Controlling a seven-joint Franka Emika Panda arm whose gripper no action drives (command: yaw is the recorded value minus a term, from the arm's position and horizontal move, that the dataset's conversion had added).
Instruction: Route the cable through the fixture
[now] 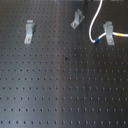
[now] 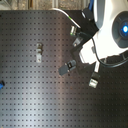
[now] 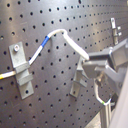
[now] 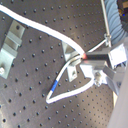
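So the white cable (image 1: 93, 24) drops in from the top edge of the first exterior view, loops down and runs through the metal clip (image 1: 108, 33) at the first exterior view's right, and in the first wrist view we can see the fingers (image 3: 98, 64) well away from the cable's blue band (image 3: 46, 40). Two more clips (image 1: 29, 31) (image 1: 77, 19) sit apart on the black perforated worktop (image 1: 60, 90). In the second exterior view the arm (image 2: 111, 31) hides most of the cable, and everything's pretty blurry.
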